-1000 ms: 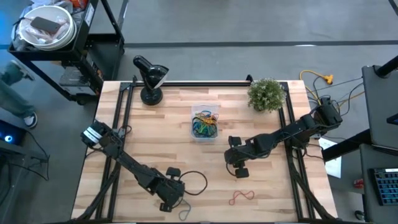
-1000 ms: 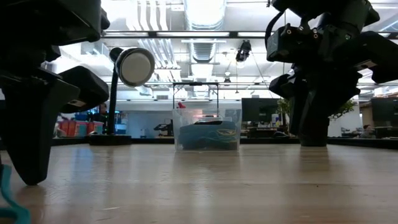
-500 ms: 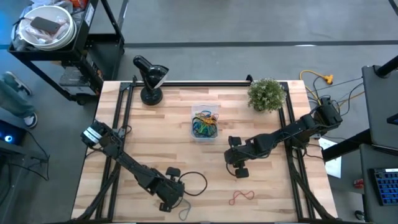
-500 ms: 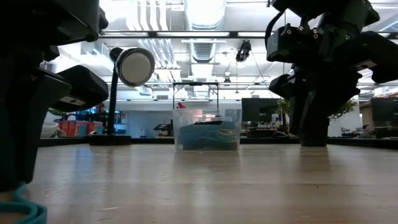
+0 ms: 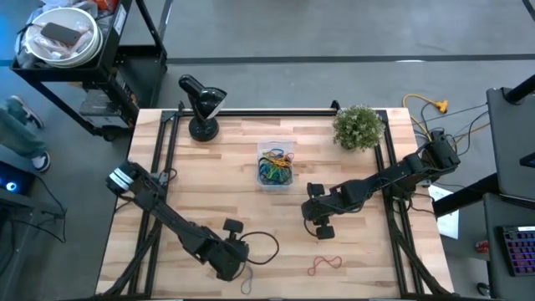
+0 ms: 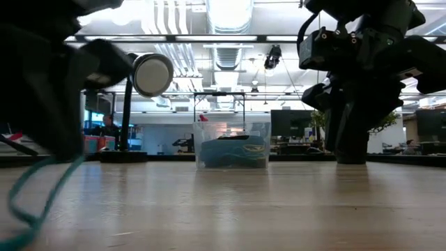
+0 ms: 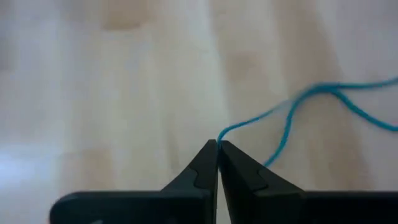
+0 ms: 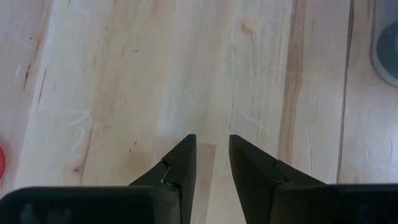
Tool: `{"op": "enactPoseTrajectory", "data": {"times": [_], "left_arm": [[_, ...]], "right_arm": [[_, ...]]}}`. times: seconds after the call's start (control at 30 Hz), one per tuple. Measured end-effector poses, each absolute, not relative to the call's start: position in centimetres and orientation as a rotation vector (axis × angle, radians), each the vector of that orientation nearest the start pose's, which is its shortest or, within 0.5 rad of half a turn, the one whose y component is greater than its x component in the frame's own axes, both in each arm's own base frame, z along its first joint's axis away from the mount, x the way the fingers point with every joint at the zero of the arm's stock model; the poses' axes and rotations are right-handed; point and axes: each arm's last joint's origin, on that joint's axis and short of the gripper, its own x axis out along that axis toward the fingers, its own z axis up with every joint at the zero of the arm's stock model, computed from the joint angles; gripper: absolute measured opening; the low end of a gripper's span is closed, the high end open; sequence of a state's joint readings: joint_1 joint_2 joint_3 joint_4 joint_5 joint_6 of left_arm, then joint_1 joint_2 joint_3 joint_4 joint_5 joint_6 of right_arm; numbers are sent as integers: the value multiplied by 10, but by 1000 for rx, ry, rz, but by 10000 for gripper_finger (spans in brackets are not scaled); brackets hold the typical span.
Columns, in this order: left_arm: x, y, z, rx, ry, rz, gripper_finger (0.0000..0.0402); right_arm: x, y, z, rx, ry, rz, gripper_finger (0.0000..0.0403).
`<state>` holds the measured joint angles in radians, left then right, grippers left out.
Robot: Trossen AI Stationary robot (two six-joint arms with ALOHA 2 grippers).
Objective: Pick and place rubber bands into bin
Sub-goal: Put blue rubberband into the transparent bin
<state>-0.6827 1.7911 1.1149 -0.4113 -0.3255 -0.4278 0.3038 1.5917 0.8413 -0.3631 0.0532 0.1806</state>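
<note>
My left gripper (image 5: 227, 267) is near the table's front edge, left of the middle, and shut on a blue rubber band (image 7: 292, 115). In the low view that band (image 6: 42, 195) hangs down from it. My right gripper (image 5: 324, 232) stands open right of the middle, with bare wood between its fingers (image 8: 211, 155). A red rubber band (image 5: 326, 265) lies flat on the table in front of it. The clear bin (image 5: 276, 163) stands at the middle toward the far side and holds several coloured bands. My left gripper pinches the blue band at one spot of its strand (image 7: 221, 138), right at its fingertips. The fingers come from above, pointing down. The band hangs below them as a slack loop, and its lower part (image 6: 21, 226) reaches down to the table top.
A black desk lamp (image 5: 201, 104) stands at the far left and a small green plant (image 5: 359, 125) at the far right. A black cable (image 5: 266, 247) loops beside my left gripper. Bare wood lies between the grippers and the bin.
My left gripper has shut on the blue band and gone up from the table. The band, which lay on the wood, is now drawn up and hangs from the fingertips. My right gripper has kept still.
</note>
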Motion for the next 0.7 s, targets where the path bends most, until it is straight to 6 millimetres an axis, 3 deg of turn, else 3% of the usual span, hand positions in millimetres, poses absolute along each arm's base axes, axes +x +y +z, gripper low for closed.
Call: {"op": "enactPoseTrajectory", "data": {"times": [0.47, 0.7], "left_arm": [[284, -195, 229, 472, 689, 242, 0], [290, -164, 259, 605, 611, 425, 0]], "right_arm": [[275, 85, 157, -38, 1115, 123, 75], [275, 85, 157, -40, 1112, 125, 74]]}}
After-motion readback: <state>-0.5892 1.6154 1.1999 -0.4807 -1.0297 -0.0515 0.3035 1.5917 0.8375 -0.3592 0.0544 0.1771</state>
